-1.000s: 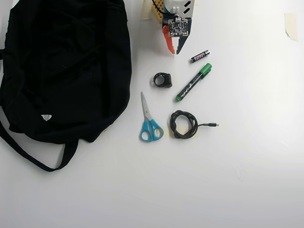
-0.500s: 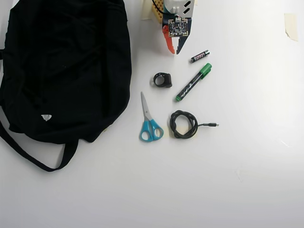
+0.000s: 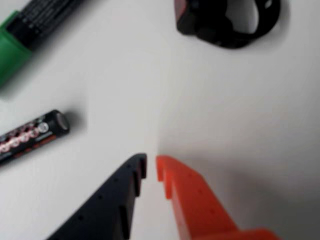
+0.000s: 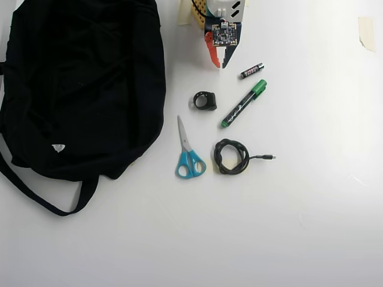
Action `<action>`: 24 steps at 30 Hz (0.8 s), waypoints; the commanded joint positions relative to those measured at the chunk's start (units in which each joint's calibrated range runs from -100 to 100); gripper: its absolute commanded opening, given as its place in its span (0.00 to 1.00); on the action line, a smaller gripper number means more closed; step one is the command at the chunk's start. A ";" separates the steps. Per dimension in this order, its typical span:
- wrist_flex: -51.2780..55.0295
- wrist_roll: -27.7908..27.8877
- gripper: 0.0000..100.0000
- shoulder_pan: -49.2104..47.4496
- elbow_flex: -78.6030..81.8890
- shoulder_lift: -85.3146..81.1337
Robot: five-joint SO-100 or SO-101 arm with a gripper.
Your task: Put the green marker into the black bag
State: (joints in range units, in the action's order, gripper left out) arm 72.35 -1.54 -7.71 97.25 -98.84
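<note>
The green marker (image 4: 244,103), a black barrel with white print and a green cap, lies slanted on the white table right of centre in the overhead view. Its green cap (image 3: 12,52) shows at the top left of the wrist view. The black bag (image 4: 78,84) fills the left side, with a small white label and a strap trailing toward the front. My gripper (image 4: 219,64) hangs at the top centre, up and left of the marker and apart from it. In the wrist view my gripper (image 3: 151,167) has a black and an orange finger that nearly touch, with nothing between them.
A black AAA battery (image 4: 252,70) lies just above the marker's cap. A small black ring-shaped part (image 4: 205,100) sits left of the marker. Blue-handled scissors (image 4: 188,152) and a coiled black cable (image 4: 232,156) lie further forward. Tape (image 4: 366,33) sticks at the far right.
</note>
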 commanded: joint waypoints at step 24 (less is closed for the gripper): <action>-6.54 -0.24 0.02 -0.51 2.03 -0.42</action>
State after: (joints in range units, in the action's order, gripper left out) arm 68.48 -1.98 -7.71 97.96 -98.84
